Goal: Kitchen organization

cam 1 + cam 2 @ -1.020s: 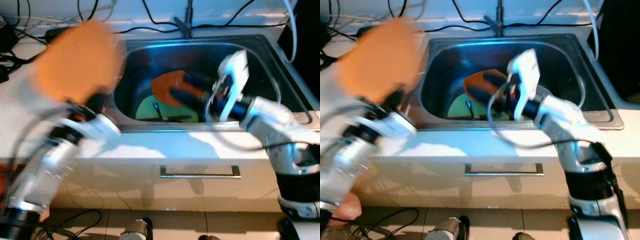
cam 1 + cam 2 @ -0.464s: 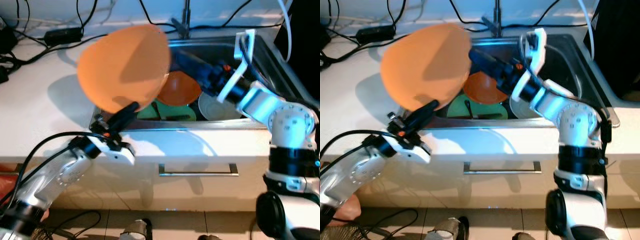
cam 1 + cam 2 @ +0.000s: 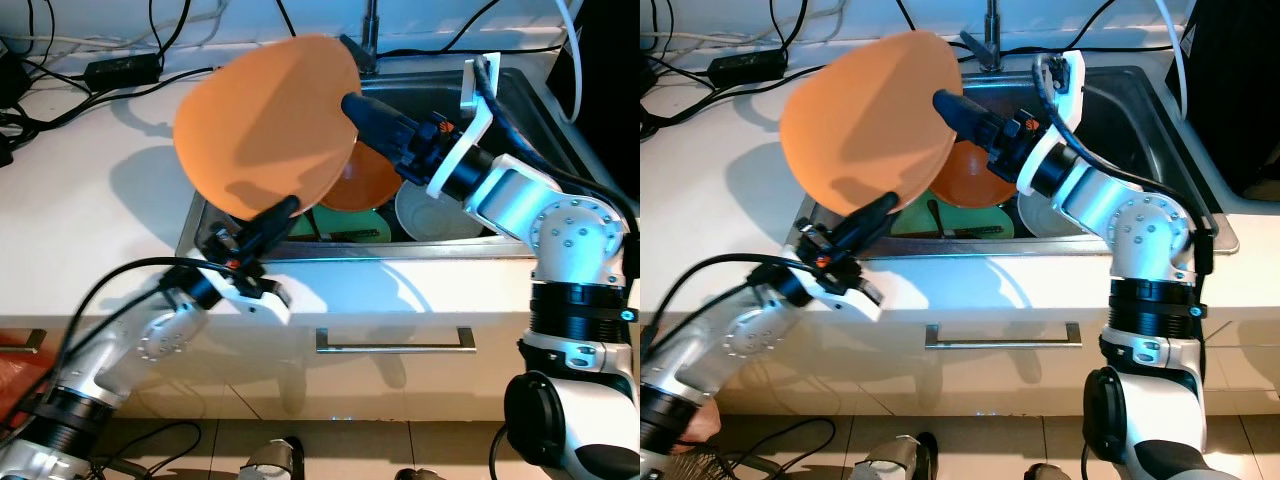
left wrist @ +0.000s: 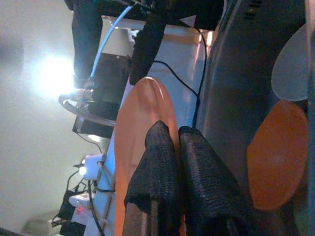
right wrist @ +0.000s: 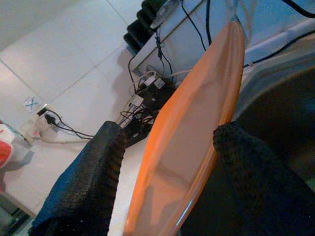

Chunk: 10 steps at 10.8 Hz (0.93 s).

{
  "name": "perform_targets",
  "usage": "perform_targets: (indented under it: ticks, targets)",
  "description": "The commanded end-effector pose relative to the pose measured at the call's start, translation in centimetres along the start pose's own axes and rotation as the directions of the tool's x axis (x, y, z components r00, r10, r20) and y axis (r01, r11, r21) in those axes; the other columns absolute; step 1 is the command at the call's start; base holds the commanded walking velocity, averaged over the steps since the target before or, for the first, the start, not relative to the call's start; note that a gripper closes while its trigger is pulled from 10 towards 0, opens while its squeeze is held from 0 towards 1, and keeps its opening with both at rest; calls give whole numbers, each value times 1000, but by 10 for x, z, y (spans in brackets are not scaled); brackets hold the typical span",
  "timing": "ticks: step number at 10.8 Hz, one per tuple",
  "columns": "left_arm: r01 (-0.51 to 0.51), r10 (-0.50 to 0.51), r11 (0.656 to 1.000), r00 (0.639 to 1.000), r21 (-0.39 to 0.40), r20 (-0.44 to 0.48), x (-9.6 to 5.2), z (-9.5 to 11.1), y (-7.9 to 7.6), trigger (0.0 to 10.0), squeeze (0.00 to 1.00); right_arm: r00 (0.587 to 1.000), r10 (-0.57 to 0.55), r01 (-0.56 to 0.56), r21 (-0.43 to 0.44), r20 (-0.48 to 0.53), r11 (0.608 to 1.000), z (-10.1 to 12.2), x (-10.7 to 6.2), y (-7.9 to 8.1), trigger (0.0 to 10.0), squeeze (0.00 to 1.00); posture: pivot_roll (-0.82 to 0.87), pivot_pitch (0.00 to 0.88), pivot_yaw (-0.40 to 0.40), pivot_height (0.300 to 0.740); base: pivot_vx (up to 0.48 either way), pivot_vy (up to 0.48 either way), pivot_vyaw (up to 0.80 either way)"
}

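Observation:
My left gripper (image 3: 278, 212) is shut on the lower rim of a large orange plate (image 3: 262, 125), holding it tilted up over the sink's left edge. In the left wrist view its fingers (image 4: 162, 162) pinch the plate's rim (image 4: 135, 147). My right gripper (image 3: 352, 104) reaches from the sink side to the plate's right edge. It is open, and the rim (image 5: 197, 128) runs between the two spread fingers (image 5: 93, 177). In the steel sink (image 3: 400, 255) lie an orange bowl (image 3: 368, 182), a green plate (image 3: 352, 227) and a white plate (image 3: 432, 215).
A faucet (image 3: 372, 20) stands behind the sink. Black cables and a power adapter (image 3: 125, 68) lie on the white counter at the back left. A drawer handle (image 3: 395, 350) runs below the counter edge. A dark appliance (image 3: 612, 90) stands at the far right.
My left arm has swung the orange plate from over the left counter toward the sink. My right gripper has risen out of the sink to the plate's right edge.

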<state>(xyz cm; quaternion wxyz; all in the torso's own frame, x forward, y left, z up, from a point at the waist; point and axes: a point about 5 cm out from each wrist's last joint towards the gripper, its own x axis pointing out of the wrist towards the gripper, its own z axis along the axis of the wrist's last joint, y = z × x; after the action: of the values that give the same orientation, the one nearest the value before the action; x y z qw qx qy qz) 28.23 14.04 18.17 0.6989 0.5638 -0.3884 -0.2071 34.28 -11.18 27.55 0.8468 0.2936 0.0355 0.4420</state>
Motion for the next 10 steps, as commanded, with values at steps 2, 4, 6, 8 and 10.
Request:
perform_targets:
  ticks: [2, 4, 6, 8, 10]
  targets:
    - [-53, 50, 998, 993, 25, 105, 10, 13, 10, 0, 0, 999, 15, -15, 12, -51, 1000, -8, 9, 2, 10000, 0, 127, 157, 72, 740, 0, 0, 0]
    - [-65, 61, 997, 992, 34, 107, 12, 12, 13, 0, 0, 997, 12, -12, 0, -79, 1000, -11, 13, 0, 10000, 0, 133, 162, 69, 740, 0, 0, 0]
    - [-68, 64, 997, 995, 43, 81, 11, 7, 14, 0, 0, 997, -78, 78, -44, -6, 996, 4, 12, -11, 10000, 0, 133, 166, 70, 740, 0, 0, 0]
    - [-65, 62, 997, 996, 44, 71, 10, 5, 14, 0, 0, 983, -169, 173, -65, 67, 983, 14, 7, -21, 10000, 0, 130, 169, 75, 740, 0, 0, 0]
    - [-55, 52, 998, 995, 38, 81, 10, 6, 12, 0, 0, 977, -204, 208, -66, 56, 976, 8, 8, -27, 10000, 0, 129, 169, 79, 740, 0, 0, 0]
